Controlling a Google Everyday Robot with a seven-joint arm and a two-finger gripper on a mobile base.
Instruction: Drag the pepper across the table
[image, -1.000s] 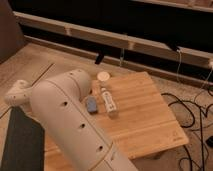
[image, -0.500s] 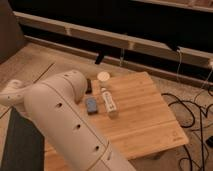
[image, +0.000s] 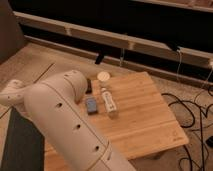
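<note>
The light wooden table (image: 145, 120) stands in the middle of the camera view. I see no red-orange pepper on it; it is hidden or out of view. My big white arm (image: 60, 120) fills the lower left and covers the table's left part. My gripper is not in view; it is somewhere behind the arm or beyond the frame's edge.
A white tube-shaped bottle (image: 109, 102) lies near the table's middle, with a blue-grey block (image: 91, 104) beside it on the left. A pale round cup (image: 103, 76) stands at the far edge, with a small dark item (image: 89, 86) by the arm. Cables (image: 190, 105) lie on the floor to the right. A dark mat (image: 20, 145) is at the lower left.
My arm has shifted a little to the left and its upper end has dropped lower in the view. The things on the table have not moved.
</note>
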